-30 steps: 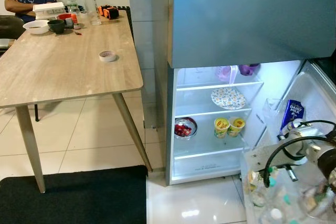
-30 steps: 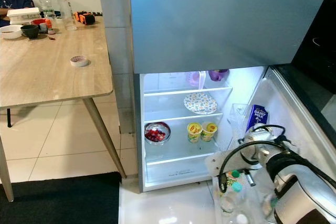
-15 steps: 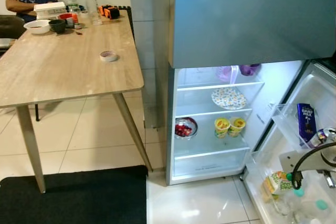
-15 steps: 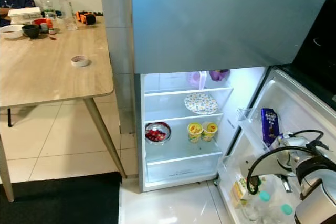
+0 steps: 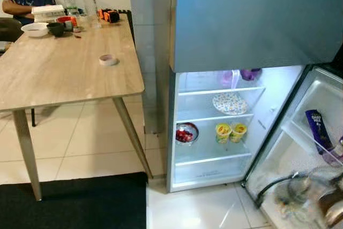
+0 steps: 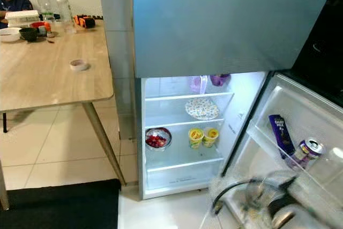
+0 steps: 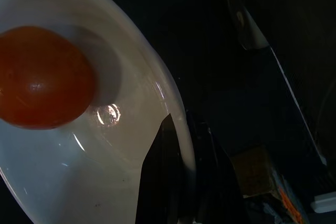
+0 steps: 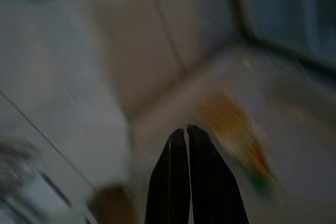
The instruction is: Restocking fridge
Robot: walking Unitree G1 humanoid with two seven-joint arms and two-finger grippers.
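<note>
Beside fridge (image 5: 241, 20), door (image 6: 300, 127) wider open.

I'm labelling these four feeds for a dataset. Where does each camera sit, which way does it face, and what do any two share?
Left eye view: on the head, looking forward and down at the open fridge and table; the blurred right arm shows at the lower right.
Right eye view: the same head, same scene; both show the bowl of red fruit and the yellow cups.
Left wrist view: on the left arm, along the left claw, shut on a white bowl holding an orange fruit.
Right wrist view: on the right arm, along the shut right claw; background blurred.
</note>
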